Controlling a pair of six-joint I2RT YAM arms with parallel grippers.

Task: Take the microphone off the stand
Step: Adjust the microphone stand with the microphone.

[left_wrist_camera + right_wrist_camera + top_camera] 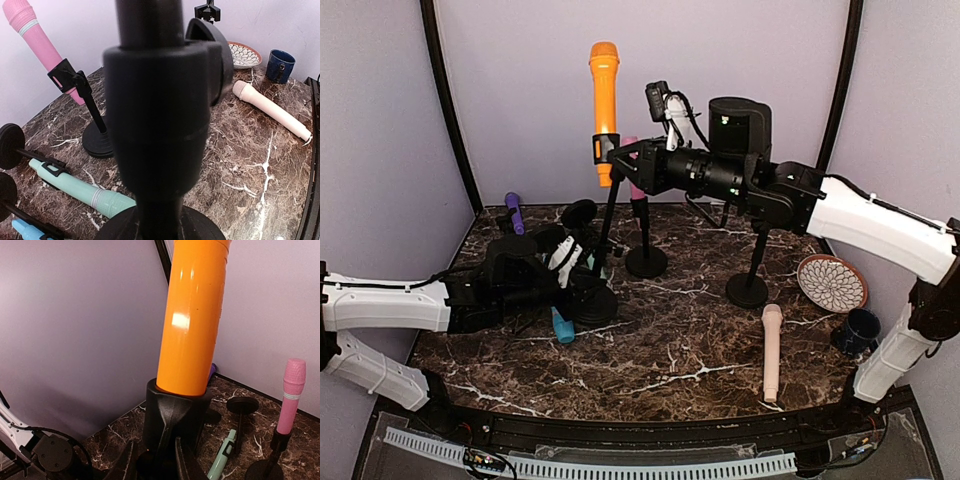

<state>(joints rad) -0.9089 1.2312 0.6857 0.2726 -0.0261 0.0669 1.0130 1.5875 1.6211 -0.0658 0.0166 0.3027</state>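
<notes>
An orange microphone stands upright in the black clip at the top of a stand. The stand's pole runs down to a round base. My right gripper reaches in from the right, its fingers closed on either side of the clip's lower neck, just under the microphone. My left gripper sits low by the base, shut on the pole. The pole fills the left wrist view and hides that gripper's fingers.
A pink microphone sits in a second stand, and a third stand is to the right. Mint, blue, purple and beige microphones lie on the marble top. A plate and mug are at right.
</notes>
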